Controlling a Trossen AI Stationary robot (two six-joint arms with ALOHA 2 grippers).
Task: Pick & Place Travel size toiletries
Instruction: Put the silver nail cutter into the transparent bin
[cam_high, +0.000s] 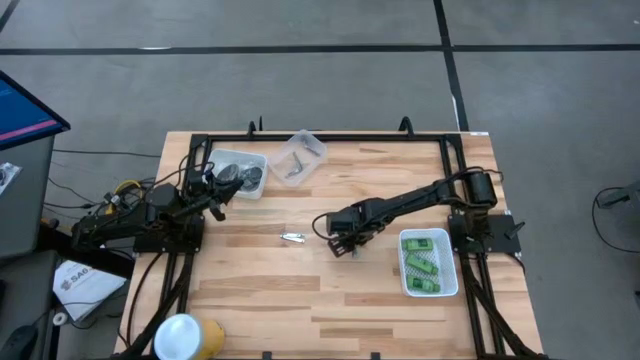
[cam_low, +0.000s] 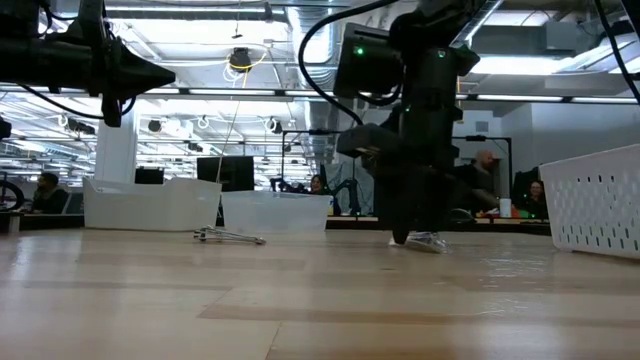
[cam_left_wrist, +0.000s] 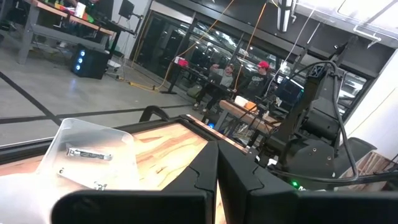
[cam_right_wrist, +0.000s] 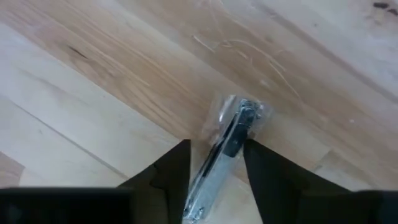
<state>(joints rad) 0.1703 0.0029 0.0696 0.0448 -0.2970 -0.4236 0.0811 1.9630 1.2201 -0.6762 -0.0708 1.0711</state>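
Two silver grooming tools lie loose on the wooden table (cam_high: 260, 290): a nail clipper (cam_right_wrist: 219, 155), slim and shiny metal in a clear wrapper, sits flat on the boards near the table's middle, and a second small metal tool (cam_high: 292, 237) lies just to its left, apart from it; the right gripper (cam_right_wrist: 216, 163) is lowered over the clipper with its two dark fingers spread to either side of it, the clipper between them and resting on the wood; three bright green bottles (cam_high: 425, 262) lie in the white mesh basket (cam_high: 455, 290) at the right; dark round jars (cam_high: 240, 177) lie in a white tub (cam_high: 262, 158) at the back left, beside a clear tub (cam_high: 318, 148) holding more metal tools; the left gripper (cam_left_wrist: 217, 180) hovers near the jars, fingers pressed together.
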